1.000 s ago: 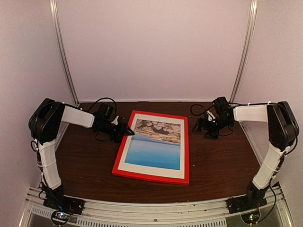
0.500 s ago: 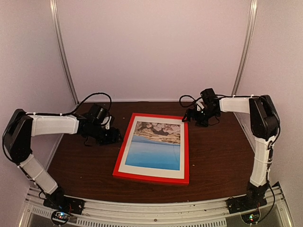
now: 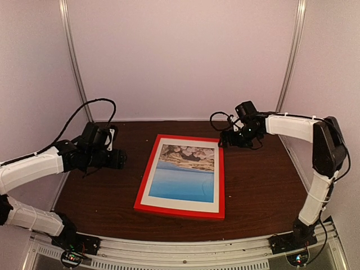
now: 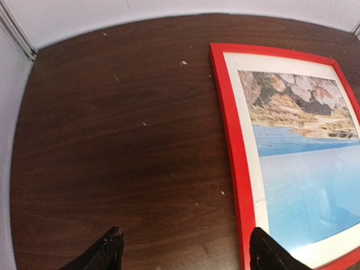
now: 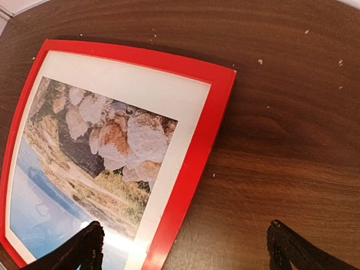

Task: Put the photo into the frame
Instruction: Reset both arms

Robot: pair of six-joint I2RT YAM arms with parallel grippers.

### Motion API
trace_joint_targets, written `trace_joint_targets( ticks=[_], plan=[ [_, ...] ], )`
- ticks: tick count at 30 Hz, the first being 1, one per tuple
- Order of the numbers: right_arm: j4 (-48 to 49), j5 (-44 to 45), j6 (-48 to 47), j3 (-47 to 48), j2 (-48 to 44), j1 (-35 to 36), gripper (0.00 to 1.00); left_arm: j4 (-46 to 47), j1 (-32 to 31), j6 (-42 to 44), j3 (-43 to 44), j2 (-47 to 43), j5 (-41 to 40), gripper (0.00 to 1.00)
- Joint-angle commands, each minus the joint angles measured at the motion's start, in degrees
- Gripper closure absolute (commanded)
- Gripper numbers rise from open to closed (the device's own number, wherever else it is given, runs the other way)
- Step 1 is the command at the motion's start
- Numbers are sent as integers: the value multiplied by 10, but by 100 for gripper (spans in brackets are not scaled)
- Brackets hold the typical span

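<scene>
Soft pinkish light; wrist edges bowed; maybe glare on photo (image 5: 90, 163).

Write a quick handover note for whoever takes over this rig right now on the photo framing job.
Left gripper: open, empty, over bare table left of the frame.
Right gripper: open, empty, near the frame's far right corner.
Photo: inside the red frame within a white mat, face up, flat on the table.
Done: photo looks framed.
Left: likely nothing; just confirm seating.
</scene>
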Motion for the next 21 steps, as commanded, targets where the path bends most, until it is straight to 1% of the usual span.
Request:
trace_joint_targets(
  ticks=[1,4,7,9,11,13,16,19,21],
  plan=[
    [-45,143,-47,-29,-85,31,0,-10,2,62,21,-45,-120,19],
    [-68,194,-62,-50,-130,54,0,-3,2,68,19,-70,-146,13],
    [-72,214,-68,-78,-182,66,0,16,2,77,15,-86,-155,3],
    [-79,217,-67,-91,-215,67,0,22,3,78,12,-86,-161,2],
    [-77,221,-69,-111,-253,68,0,2,8,72,26,-77,-162,2],
    [-61,228,-74,-141,-300,68,0,-27,11,73,45,-69,-161,2],
    [-22,237,-85,-198,-375,67,0,-44,13,86,59,-76,-150,2],
    [-1,245,-86,-235,-427,67,0,-33,19,94,50,-100,-139,3],
    [2,256,-83,-247,-444,67,0,-7,26,92,28,-116,-128,2]
  ],
)
